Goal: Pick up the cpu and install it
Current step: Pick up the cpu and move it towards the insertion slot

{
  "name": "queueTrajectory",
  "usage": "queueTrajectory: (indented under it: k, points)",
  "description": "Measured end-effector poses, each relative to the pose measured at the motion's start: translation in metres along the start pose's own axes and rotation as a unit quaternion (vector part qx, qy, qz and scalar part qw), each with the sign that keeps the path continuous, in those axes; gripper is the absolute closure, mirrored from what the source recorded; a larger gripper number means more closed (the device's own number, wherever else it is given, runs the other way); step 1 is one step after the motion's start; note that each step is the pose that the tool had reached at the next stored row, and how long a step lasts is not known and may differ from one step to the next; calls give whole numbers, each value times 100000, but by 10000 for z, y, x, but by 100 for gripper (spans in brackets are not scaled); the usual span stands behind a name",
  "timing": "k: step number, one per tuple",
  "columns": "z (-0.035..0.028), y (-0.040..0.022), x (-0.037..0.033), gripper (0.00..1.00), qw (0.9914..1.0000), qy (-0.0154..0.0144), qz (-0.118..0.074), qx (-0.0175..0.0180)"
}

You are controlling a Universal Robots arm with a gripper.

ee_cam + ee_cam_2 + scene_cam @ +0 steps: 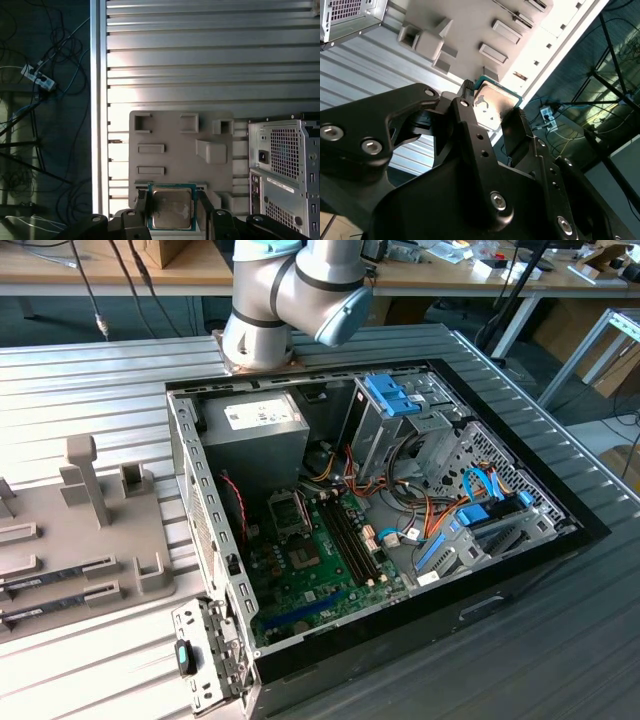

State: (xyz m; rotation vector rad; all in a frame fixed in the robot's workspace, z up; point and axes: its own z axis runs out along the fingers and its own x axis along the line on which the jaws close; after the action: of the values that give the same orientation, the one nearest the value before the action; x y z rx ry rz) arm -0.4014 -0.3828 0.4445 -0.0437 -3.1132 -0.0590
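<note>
The ribbed metal surface (200, 75) carries a grey fixture plate (175, 160), lying flat directly beyond the jaws, and a computer case (282, 150) beside that plate, off to one side of the jaws.

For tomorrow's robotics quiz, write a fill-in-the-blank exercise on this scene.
1. The gripper is shut on the ___.
2. The motherboard in the case is coloured ___.
3. The case's side is ___, showing the inside.
Missing words: cpu; green; open.
</note>
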Motion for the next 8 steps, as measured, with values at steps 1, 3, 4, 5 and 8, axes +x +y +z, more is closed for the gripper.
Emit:
queueTrajectory:
  k: [1,3,4,5,8]
  points:
    - [0,0,-6,53,100000,3,-1,2]
    - [0,0,-19,53,100000,1,-2,0]
    - [-1,0,-25,53,100000,3,-3,1]
    - [-1,1,-30,53,100000,5,-3,1]
    - [-1,1,-51,53,100000,4,0,-1]
